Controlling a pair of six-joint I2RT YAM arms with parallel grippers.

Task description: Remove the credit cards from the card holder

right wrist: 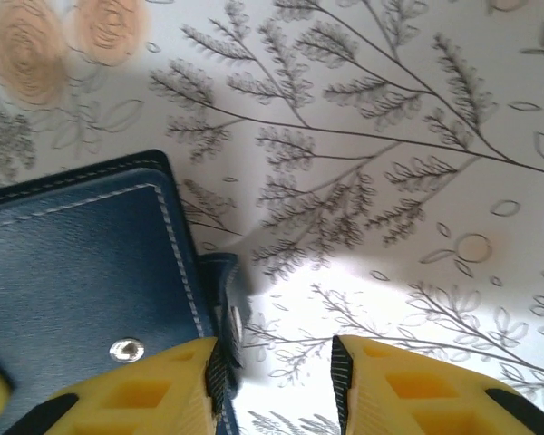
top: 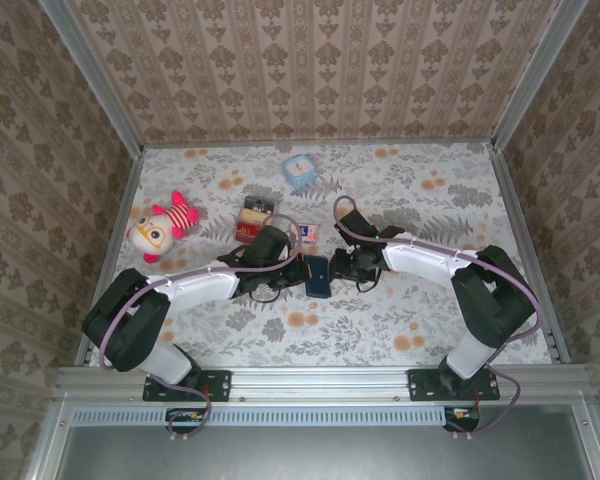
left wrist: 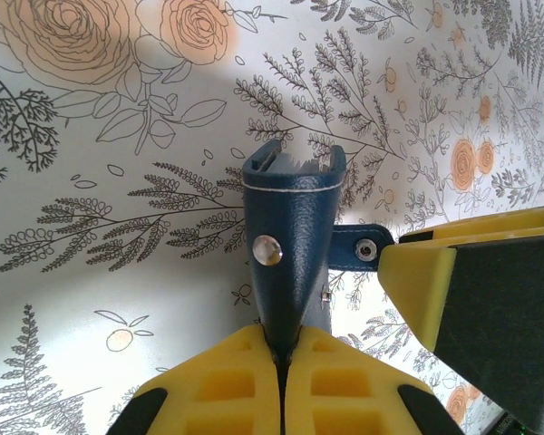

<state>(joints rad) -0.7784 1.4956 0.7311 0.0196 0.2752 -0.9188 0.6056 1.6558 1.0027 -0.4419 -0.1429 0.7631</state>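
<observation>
**Left tool**: two yellow ribbed fingers, pressed together on one end of a flat, grained navy-blue card holder with white stitching. The card holder is tilted, broad face up, and runs straight out from the fingertips. Its far end gapes slightly, showing two folded walls. One silver snap stud sits on its face. A small navy snap tab juts from its side, just past the fingertips. Whether the card holder touches the tabletop cannot be told.

**Right tool**: yellow fingers set apart, with bare tabletop showing between them. One finger lies over a corner of the card holder, and the snap tab sits at that finger's inner edge. The other finger is clear of it.

**Position, overhead view:** both tools meet tip to tip at the card holder, which is between them near the middle of the white, flower-and-fern printed tabletop.

**Beyond the tools:**
- A small red-and-tan box, just past the left tool.
- A small pale rectangular item with red markings, near the box; too small to identify.
- A light-blue square object with a white centre, farther out.

**Outer side of the left tool:** a plush doll with a white face, glasses and pink stripes, well apart.
</observation>
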